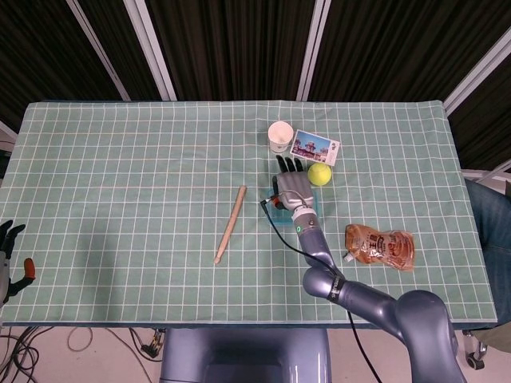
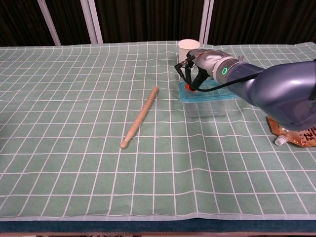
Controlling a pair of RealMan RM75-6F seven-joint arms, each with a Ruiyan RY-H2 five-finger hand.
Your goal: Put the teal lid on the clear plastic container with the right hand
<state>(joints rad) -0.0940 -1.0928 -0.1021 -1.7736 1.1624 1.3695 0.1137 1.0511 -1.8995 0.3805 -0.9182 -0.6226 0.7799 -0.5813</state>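
I've got the checked green surface (image 1: 144,175) spread wide under both cameras. My right robot hand (image 1: 293,185) lies flat on the teal lid (image 2: 210,92), fingers stretched forward and slightly apart, pressing down rather than gripping anything. That lid sits on the clear plastic container (image 2: 210,106), right of centre on the surface. My left robot hand (image 1: 9,239) just peeks in at the head view's lower left edge; its fingers are open and spread apart. The orange snack pouch (image 1: 381,246) lies to the right, the wooden stick (image 1: 230,224) to the left, then paper cup (image 1: 280,136), picture card (image 1: 314,148) and tennis ball (image 1: 319,174) behind.
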